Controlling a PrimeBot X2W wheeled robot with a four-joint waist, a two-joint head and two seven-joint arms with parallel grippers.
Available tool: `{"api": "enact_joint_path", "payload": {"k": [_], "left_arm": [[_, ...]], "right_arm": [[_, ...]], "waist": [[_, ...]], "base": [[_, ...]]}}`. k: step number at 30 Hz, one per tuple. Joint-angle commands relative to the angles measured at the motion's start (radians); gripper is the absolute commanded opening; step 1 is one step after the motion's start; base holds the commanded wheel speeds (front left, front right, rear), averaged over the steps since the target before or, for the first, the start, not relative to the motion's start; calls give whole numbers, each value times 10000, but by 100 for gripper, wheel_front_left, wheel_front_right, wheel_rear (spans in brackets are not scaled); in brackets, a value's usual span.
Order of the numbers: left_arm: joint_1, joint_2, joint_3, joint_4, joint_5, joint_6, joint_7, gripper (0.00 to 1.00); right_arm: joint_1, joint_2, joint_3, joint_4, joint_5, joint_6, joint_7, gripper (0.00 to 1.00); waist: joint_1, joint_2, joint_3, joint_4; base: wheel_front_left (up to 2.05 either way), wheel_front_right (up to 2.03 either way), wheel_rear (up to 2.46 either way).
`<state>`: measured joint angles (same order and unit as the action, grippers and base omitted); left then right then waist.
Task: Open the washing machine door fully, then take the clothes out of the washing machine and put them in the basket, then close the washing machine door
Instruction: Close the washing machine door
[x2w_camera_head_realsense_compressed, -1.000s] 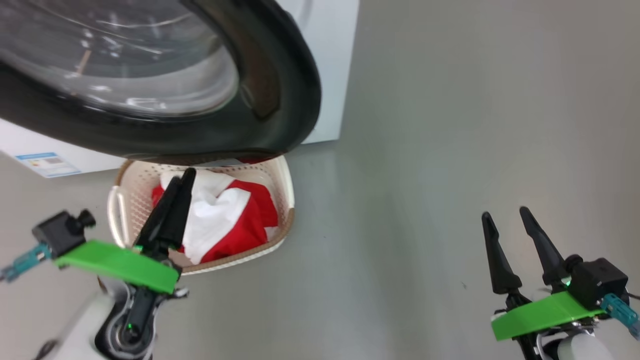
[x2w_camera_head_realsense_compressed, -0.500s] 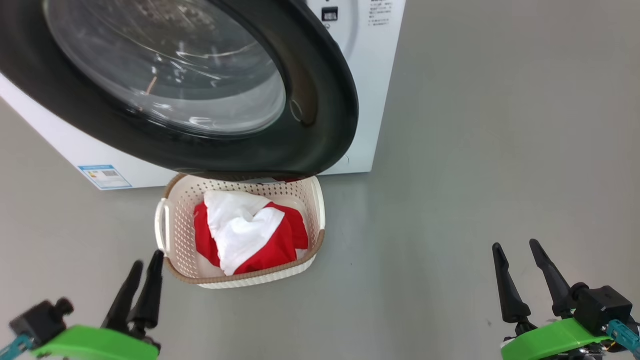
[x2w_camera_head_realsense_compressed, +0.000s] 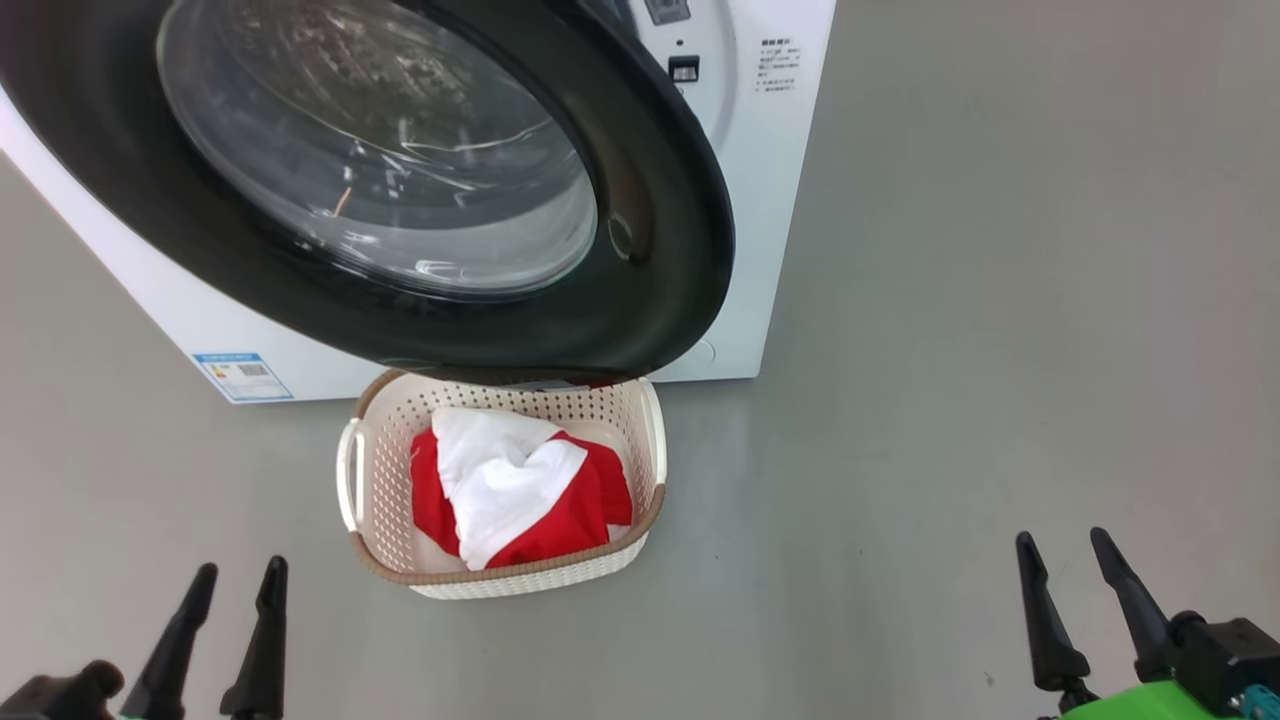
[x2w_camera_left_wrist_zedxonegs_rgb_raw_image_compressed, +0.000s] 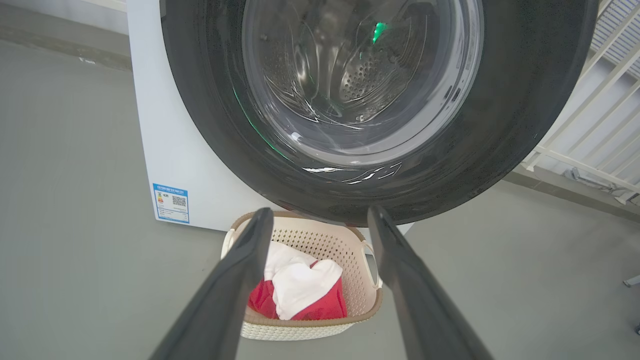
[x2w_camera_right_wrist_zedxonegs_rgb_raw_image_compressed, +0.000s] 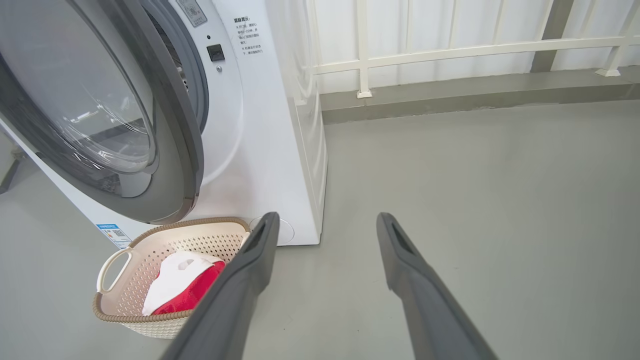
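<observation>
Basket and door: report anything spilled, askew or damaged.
Nothing stands out. The clothes lie crumpled inside the basket, none over its rim or on the floor. The door hangs open above the basket's far edge, with no damage visible; the basket sits flat.

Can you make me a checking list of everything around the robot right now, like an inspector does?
Surface: smooth grey floor; the basket stands on it.
Job's things: large white front-loading washing machine; its round, black-rimmed glass door is swung open above the basket's far rim. The small cream perforated plastic basket with a brown rim holds the red and white clothes.
Clutter: nothing seen.
Grippers: left gripper open and empty; right gripper open and empty. Both are apart from the basket.
Cables: nothing seen.
Surroundings: white railing behind the machine; small blue label on the washer's lower front.
</observation>
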<state>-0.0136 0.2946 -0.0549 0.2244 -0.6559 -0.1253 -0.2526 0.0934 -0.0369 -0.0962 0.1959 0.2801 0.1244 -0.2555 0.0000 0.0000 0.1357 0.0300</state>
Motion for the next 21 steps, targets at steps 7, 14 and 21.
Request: {"api": "enact_joint_path", "payload": {"k": [7,14,21], "left_arm": [[350,-511,1342,-1032,2336,-54,-91,100],[803,-1034,1723,-1324,3411,-54,-91,100],[842,-1200,1706,-1345,3580,-54,-91,100]], "right_arm": [[21,-133,-78,-338,48,63,-63,100],[149,-133,-70,-351,43,63,-63,100],[228,-133,-47,-318,-8,63,-63,100]], "waist": [[0,0,-219,27],[0,0,-431,34],[0,0,-480,74]], "base": [[0,0,0],[0,0,0],[0,0,0]]}}
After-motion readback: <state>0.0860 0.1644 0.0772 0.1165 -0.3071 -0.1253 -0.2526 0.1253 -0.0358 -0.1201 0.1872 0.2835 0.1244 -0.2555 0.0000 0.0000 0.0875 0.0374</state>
